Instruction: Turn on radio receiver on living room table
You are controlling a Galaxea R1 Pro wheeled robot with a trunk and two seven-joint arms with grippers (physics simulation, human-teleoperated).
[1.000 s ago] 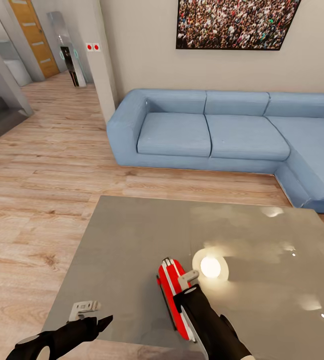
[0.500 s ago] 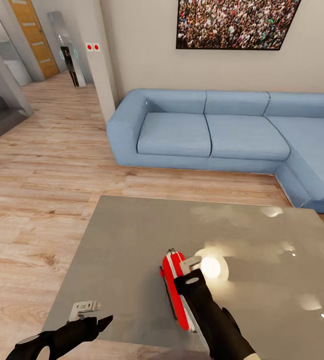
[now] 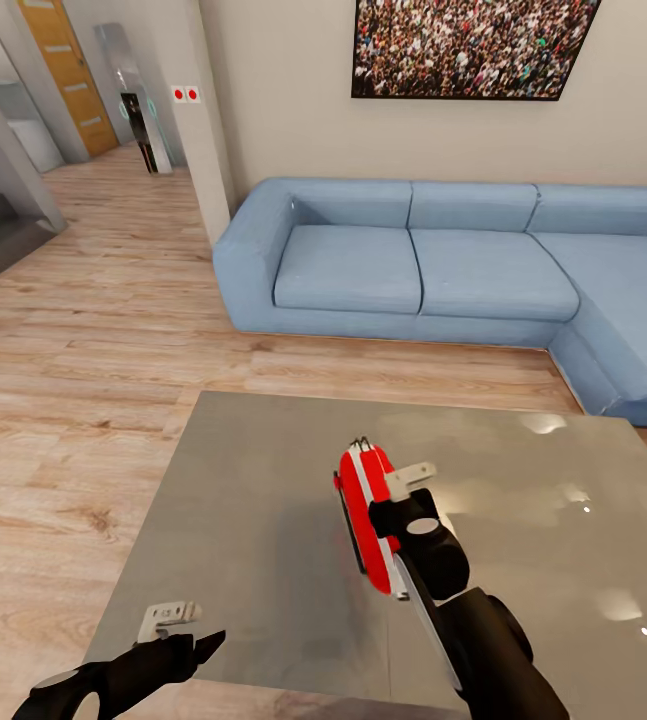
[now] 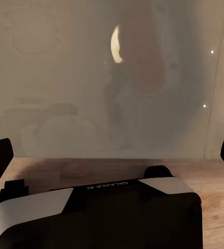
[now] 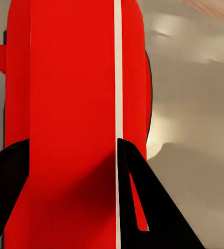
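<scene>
The bright-red radio receiver [image 3: 366, 505] stands on its narrow edge over the glossy grey table [image 3: 243, 480], its white band facing up. My right gripper [image 3: 391, 492] is shut on its middle. In the right wrist view the radio receiver [image 5: 70, 78] sits between two dark fingers [image 5: 137, 192]. I cannot tell whether it touches the tabletop. My left gripper [image 3: 187, 630] hovers open at the table's near left edge, nothing between its fingers. In the left wrist view the table [image 4: 65, 93] lies ahead of it.
A light-blue sectional sofa [image 3: 413, 260] runs along the far wall and down the right side, under a framed crowd picture [image 3: 468, 45]. Light wood floor [image 3: 73, 380] spreads to the left toward a hallway with an orange door [image 3: 63, 70].
My right gripper has carried the radio receiver farther from me and a little to the right across the table. The lamp's bright reflection is now covered. The left arm has stayed put.
</scene>
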